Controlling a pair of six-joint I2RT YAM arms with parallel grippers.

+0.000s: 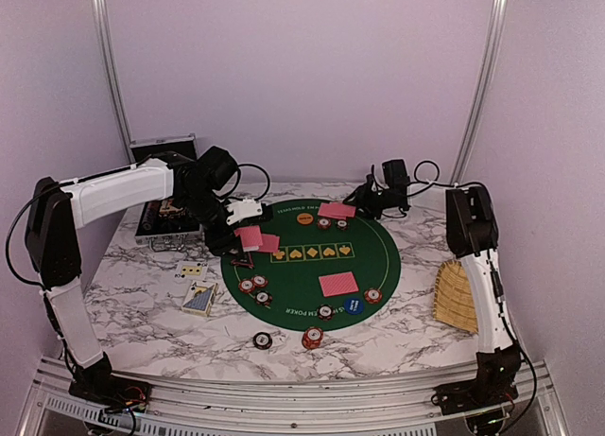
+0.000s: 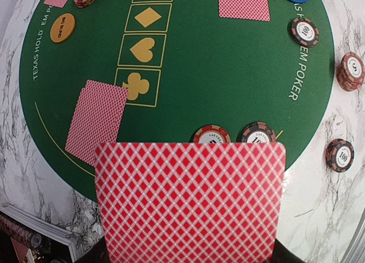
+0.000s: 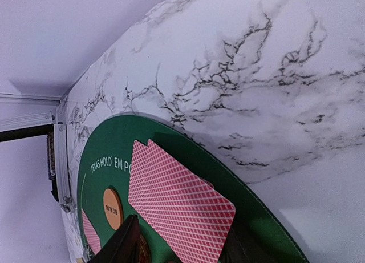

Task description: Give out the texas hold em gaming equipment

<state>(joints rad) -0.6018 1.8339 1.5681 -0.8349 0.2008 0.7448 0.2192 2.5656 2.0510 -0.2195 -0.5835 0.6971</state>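
Observation:
A round green poker mat [image 1: 378, 256] lies mid-table. My left gripper [image 1: 242, 230] hovers over its left edge, gripping a red-backed card [image 2: 190, 200] that hides its fingers. Two more red-backed cards [image 2: 97, 121] lie on the mat beside it. My right gripper [image 3: 185, 235] is at the mat's far edge, open, its fingers [image 3: 126, 240] standing apart on either side of two overlapping cards [image 3: 177, 200]. An orange button [image 3: 112, 208] lies close by. Another card pair [image 1: 338, 284] sits near the mat's front. Chips [image 1: 253, 286] and a blue chip [image 1: 354, 306] dot the mat.
A black case with silver edges [image 1: 163, 185] stands open at the back left. A tan wicker tray [image 1: 456, 294] lies at the right. Face-up cards [image 1: 191, 269] and a blue-and-white card [image 1: 199, 299] box lie on the marble at left. Two chip stacks [image 1: 313, 338] sit off the mat's front.

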